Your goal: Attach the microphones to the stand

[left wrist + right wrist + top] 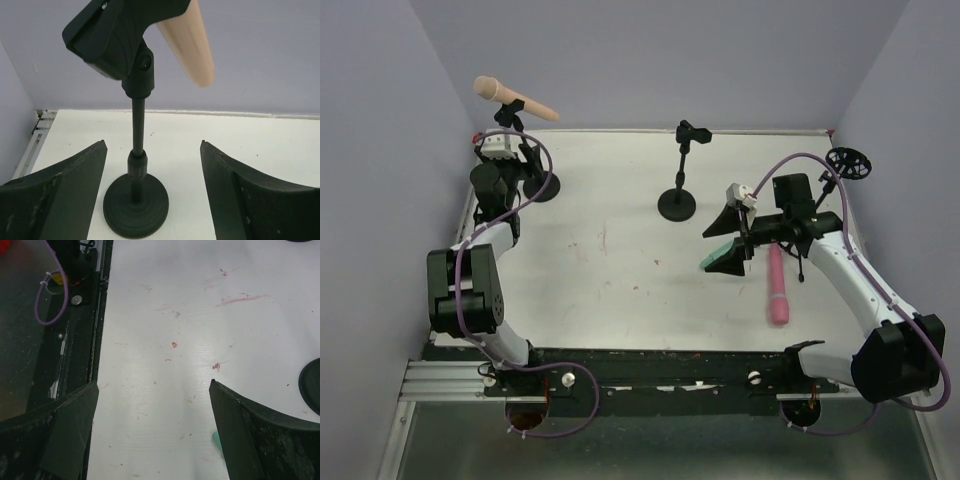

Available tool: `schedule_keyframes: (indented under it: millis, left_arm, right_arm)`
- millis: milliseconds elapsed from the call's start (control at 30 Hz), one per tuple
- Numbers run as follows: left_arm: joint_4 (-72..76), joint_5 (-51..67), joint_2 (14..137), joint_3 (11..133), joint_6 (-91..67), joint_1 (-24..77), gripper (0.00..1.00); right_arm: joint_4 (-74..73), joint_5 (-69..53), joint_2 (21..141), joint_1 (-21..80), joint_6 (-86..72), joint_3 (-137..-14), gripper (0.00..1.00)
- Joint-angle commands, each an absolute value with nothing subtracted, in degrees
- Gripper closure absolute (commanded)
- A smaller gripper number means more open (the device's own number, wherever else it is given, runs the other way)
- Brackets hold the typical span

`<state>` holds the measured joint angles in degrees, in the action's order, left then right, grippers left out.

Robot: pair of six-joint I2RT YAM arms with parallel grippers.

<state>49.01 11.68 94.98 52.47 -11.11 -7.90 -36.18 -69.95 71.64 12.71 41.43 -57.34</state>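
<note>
white table (620, 260), lilac walls. the peach microphone (515, 98) sits clipped in the far-left stand (542, 187). the left gripper (152, 165) is spread wide before its pole, gripping nothing. the mint microphone (723, 258) lies under the right gripper (154, 390), which is wide and empty, with the pink microphone (777, 285) beside it.

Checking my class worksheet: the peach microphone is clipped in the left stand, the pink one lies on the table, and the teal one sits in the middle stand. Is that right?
No. The top view shows the middle stand empty; the teal microphone lies on the table by the right gripper. The rest is right.
</note>
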Motion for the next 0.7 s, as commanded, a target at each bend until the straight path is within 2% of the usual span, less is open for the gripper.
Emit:
schedule_keyframes:
  millis: [0, 133, 400, 533, 667]
  left_arm:
    - [49.0, 14.7, 89.3, 45.5, -13.2, -8.3, 0.13]
    - [47.0, 14.3, 83.6, 40.1, -13.7, -8.5, 0.02]
    - [34.2, 12.1, 68.6, 36.0, -21.3, -8.4, 0.02]
    - [24.0, 21.9, 64.5, 41.3, -26.3, -8.7, 0.02]
    - [23.6, 34.5, 62.8, 41.8, -32.1, -8.6, 0.01]
  right_arm:
    - [-35.6, -69.4, 70.8, 12.3, 43.0, -56.1, 0.0]
    - [-37.4, -68.4, 70.4, 12.2, 46.1, -55.8, 0.0]
    - [-34.7, -67.3, 67.9, 11.2, 46.8, -53.1, 0.0]
    - [-28.7, -67.1, 67.1, 11.0, 42.8, -50.0, 0.0]
    - [-25.8, -65.3, 66.2, 11.0, 40.4, -48.2, 0.0]
